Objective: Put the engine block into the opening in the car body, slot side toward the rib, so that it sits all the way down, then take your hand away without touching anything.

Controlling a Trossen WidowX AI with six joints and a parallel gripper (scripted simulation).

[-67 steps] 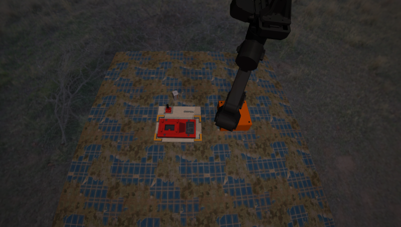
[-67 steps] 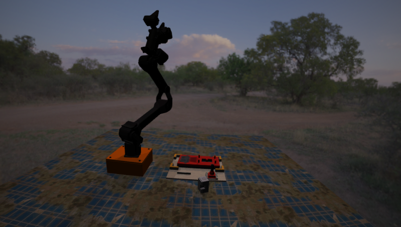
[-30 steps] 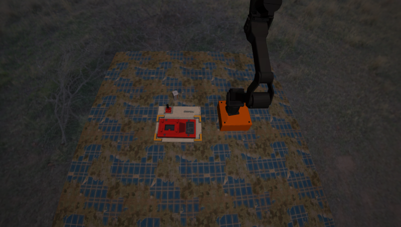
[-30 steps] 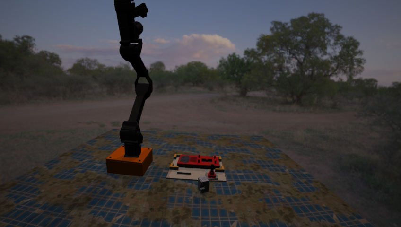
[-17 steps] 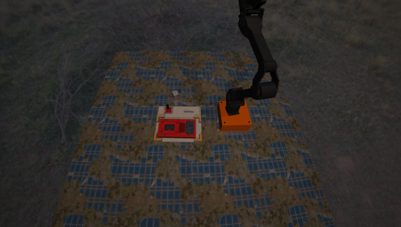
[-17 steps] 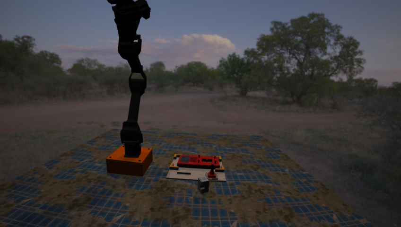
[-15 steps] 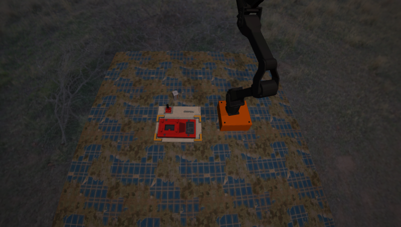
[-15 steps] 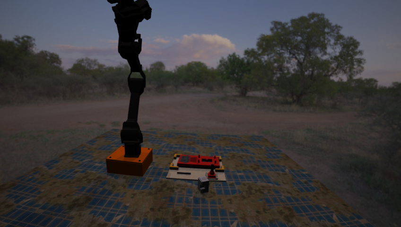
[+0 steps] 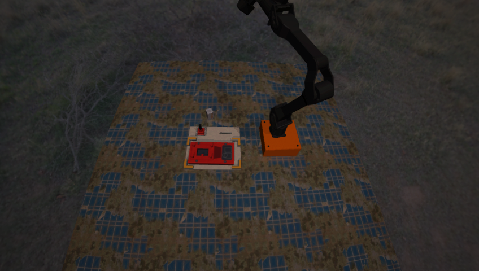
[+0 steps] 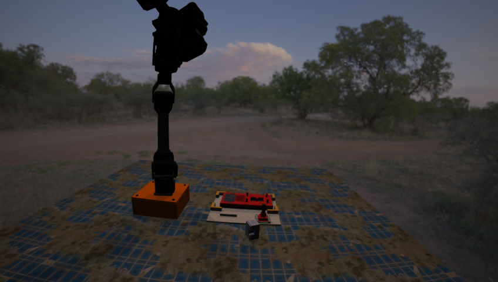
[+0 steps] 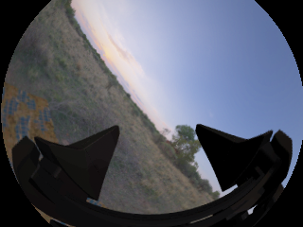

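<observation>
From my remote station, I see the end effector [image 11: 158, 129] in the wrist view with its two black, pointed fingers spread wide and nothing between them. The jointed black arm [image 9: 304, 43] [image 10: 162, 131] rises from an orange box-shaped base [image 9: 280, 152] [image 10: 153, 209] and runs out past the upper edge in both the top and exterior views.

The small grey engine block [image 9: 209, 112] [image 10: 252, 229], with a paler top and a notched side, stands upright on the blue-and-brown patterned desk [image 9: 201, 197] [image 10: 307, 251]. It sits outside the car body, just beside the pale flat board [image 9: 213, 133] [image 10: 241, 218].

On that board, I have the long red car body [image 9: 217, 152] [image 10: 237, 200] lying between yellow-and-black corner brackets [image 9: 236, 164] [image 10: 215, 208], its dark rectangular opening [image 9: 202, 152] [image 10: 256, 199] facing up. Beside it are a red piece with an upright black stem [image 9: 200, 131] [image 10: 263, 217] and a thin dark bar [image 9: 225, 132] [image 10: 228, 215]. My end effector is well apart from the block.
</observation>
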